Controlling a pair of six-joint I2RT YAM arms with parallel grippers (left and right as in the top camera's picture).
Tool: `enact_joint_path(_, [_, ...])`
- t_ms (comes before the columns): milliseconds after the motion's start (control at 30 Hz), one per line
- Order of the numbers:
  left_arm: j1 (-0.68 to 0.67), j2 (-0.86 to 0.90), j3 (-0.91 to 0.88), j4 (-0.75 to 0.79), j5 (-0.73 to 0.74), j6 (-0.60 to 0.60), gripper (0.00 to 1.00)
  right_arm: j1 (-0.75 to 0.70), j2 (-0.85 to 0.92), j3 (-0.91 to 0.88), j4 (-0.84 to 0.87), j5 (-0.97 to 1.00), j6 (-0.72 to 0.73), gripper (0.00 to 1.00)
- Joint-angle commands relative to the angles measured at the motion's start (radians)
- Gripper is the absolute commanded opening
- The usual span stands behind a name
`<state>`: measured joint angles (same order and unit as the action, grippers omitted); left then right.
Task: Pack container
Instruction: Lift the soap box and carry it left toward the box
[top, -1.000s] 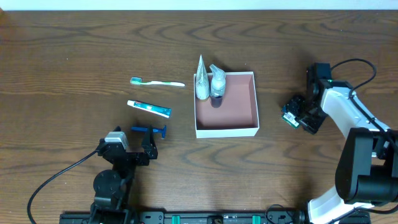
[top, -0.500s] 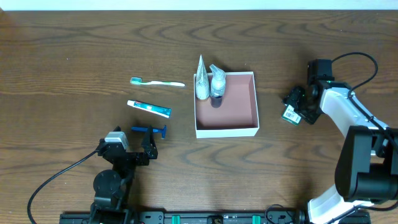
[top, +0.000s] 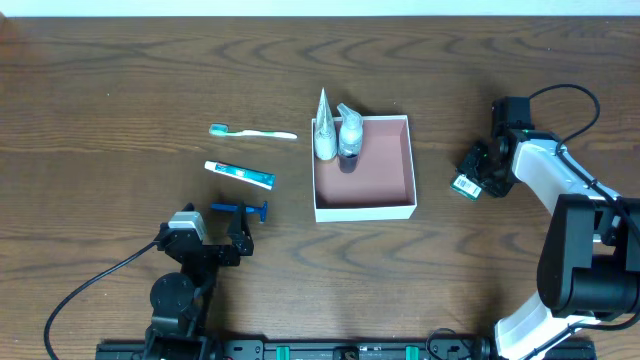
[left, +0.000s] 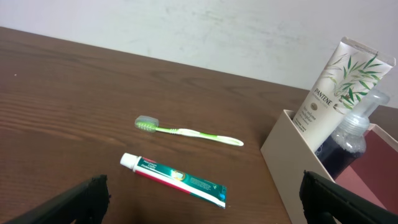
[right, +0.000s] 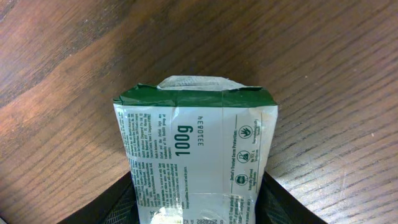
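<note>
The white-walled container (top: 385, 170) sits mid-table, with a tube marked "PANTENE" (left: 339, 71) and a dark pump bottle (left: 351, 134) standing in its far left corner. Well to its right, the right gripper (top: 478, 172) clasps a green-and-white packet (right: 196, 162) printed "100g". The left gripper (top: 205, 243) gapes wide beside a blue razor (top: 240, 209).

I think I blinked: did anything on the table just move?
The right hand with the green-and-white printed packet edged slightly away from the robot's side of the table, its fingers closing on the packet. The open left hand, the white-walled square container holding a white tube and a pump bottle, the green toothbrush, the toothpaste tube and the blue razor stayed put.
</note>
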<state>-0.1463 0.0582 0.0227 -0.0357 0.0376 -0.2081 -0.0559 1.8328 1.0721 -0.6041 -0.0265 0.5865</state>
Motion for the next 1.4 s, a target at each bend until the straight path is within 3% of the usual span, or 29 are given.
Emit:
enact_joint_path(0, [-0.002,0.0,-0.019,-0.035,-0.026,0.013,0.98,-0.005,0.017,0.021,-0.006,-0.029,-0.055,0.3])
enact_joint_path(367, [-0.002,0.0,-0.019,-0.035,-0.026,0.013,0.98,0.001,0.014,0.248,-0.161,-0.205,-0.013,0.25])
enact_joint_path(567, [-0.002,0.0,-0.019,-0.035,-0.026,0.013,0.98,0.029,0.01,0.332,-0.211,-0.265,0.142,0.22])
enact_joint_path(767, [-0.002,0.0,-0.019,-0.035,-0.026,0.013,0.98,0.108,0.009,0.346,-0.182,-0.281,0.319,0.2])
enact_joint_path(1167, [-0.002,0.0,-0.019,-0.035,-0.026,0.013,0.98,0.199,-0.013,0.461,-0.201,-0.277,0.336,0.21])
enact_joint_path(1367, [-0.002,0.0,-0.019,-0.035,-0.026,0.013,0.98,0.262,-0.039,0.469,-0.182,-0.272,0.429,0.21])
